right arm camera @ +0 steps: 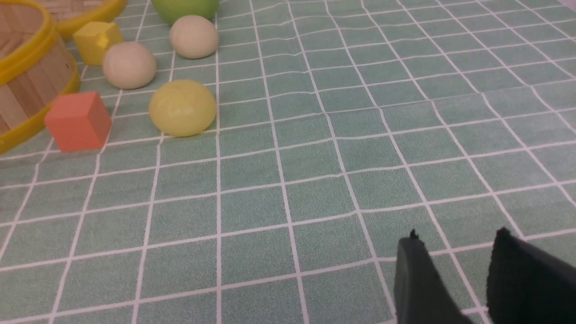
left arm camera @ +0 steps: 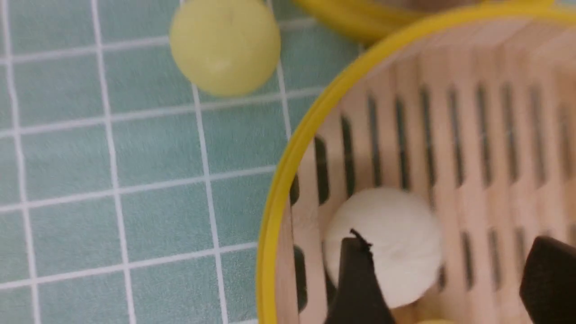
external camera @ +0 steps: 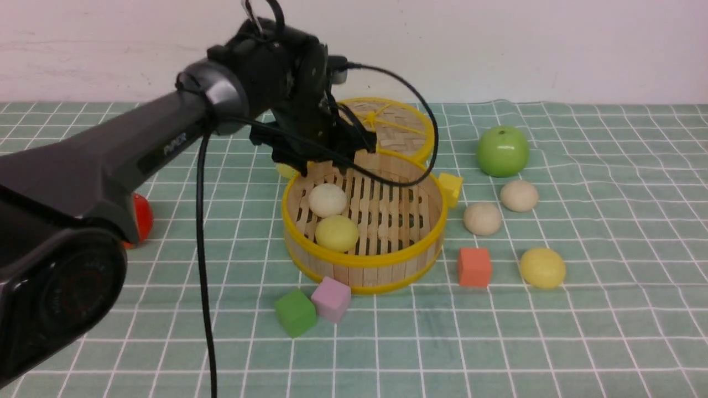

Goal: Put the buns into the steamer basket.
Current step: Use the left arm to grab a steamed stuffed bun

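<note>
Bamboo basket (external camera: 359,273) is seen holding two buns (external camera: 337,233); the white bun (left arm camera: 391,243) lies under the left claw (left arm camera: 447,245), spread wide and empty. Drop-off is judged done. The yellow bun (left arm camera: 225,45) just behind the basket should be fetched next. The right claw (right arm camera: 456,234) is held parted, empty.

6 buns (external camera: 483,218) — 3 pale yellow (external camera: 337,232), 3 beige-white (external camera: 328,199); 4 cubes (external camera: 474,267); 2 fruits — 1 green (external camera: 502,150), 1 red (external camera: 142,218); 1 steamer basket (external camera: 362,272); 1 lid (external camera: 398,130).

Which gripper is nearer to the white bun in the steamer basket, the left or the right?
Left. The left gripper hangs just above the white bun inside the steamer basket, fingers apart. The right gripper is over the tablecloth, well outside the basket.
</note>
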